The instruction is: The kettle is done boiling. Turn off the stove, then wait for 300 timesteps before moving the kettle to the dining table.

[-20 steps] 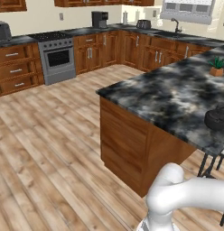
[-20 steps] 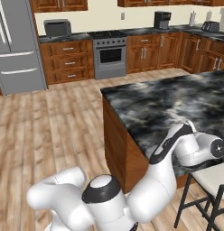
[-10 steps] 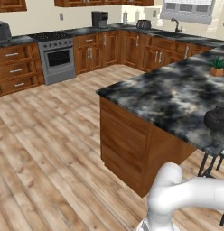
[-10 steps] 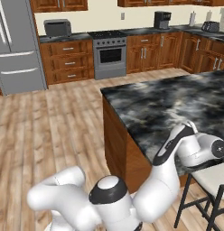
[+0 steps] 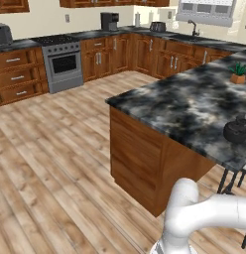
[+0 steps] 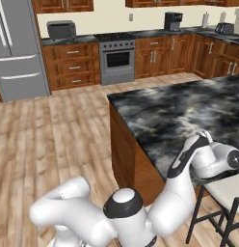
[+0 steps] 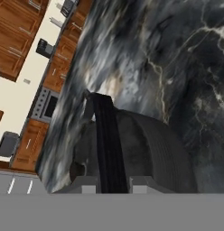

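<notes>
Kettle (image 5: 237, 131) sits near worktop (image 5: 184, 106) edge; we judge it rigid, smooth, fairly heavy, best taken by its black handle (image 7: 107, 144), which fingers (image 7: 113, 185) clamp.

The dining table (image 5: 189, 106) has a polished marbled stone top, black and grey with white veins, faintly glossy, over a base of smooth brown wood panels. The kettle (image 5: 236, 131) on it looks like dark matt metal, its body finely ribbed in the hand view, with a black strap handle (image 7: 108, 144) of a plastic look. The floor (image 5: 50, 149) is light wood planking with visible grain. The stove (image 5: 63, 62) has a brushed grey metal front and a black top. The cabinets (image 6: 71, 65) are reddish-brown wood with metal pulls. The fridge (image 6: 18, 53) is smooth grey metal. The arm (image 6: 140, 212) is glossy white plastic with dark joints
</notes>
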Available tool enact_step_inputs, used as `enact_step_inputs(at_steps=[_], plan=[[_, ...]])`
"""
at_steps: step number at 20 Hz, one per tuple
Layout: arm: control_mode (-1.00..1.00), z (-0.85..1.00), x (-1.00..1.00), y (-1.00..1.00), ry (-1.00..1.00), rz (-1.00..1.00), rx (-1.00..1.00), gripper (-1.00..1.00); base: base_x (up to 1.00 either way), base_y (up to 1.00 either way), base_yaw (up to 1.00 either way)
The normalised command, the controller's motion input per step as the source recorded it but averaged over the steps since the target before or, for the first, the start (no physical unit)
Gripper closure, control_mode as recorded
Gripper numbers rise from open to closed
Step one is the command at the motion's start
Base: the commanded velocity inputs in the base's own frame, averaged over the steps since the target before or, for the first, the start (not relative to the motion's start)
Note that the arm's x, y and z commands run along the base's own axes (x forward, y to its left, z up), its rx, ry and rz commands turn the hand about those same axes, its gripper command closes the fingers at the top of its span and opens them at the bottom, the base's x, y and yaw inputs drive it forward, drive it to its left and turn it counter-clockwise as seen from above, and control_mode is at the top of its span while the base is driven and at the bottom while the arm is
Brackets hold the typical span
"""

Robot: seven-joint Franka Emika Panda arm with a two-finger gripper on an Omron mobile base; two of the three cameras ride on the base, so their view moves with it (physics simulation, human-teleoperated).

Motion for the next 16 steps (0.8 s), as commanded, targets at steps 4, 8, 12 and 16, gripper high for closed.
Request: enact_step_inputs(at_steps=[4,8,12,16], plan=[[-1.0,-0.12,0.18,-0.12,0.0,0.0,0.0,1.0,0.0,0.0,0.0],[-1.0,-0.13,0.17,-0.11,0.0,0.0,0.0,1.0,0.0,0.0,0.0],[-1.0,-0.13,0.16,-0.12,0.0,0.0,0.0,1.0,0.0,0.0,0.0],[-1.0,-0.11,0.16,-0.13,0.0,0.0,0.0,1.0,0.0,0.0,0.0]])
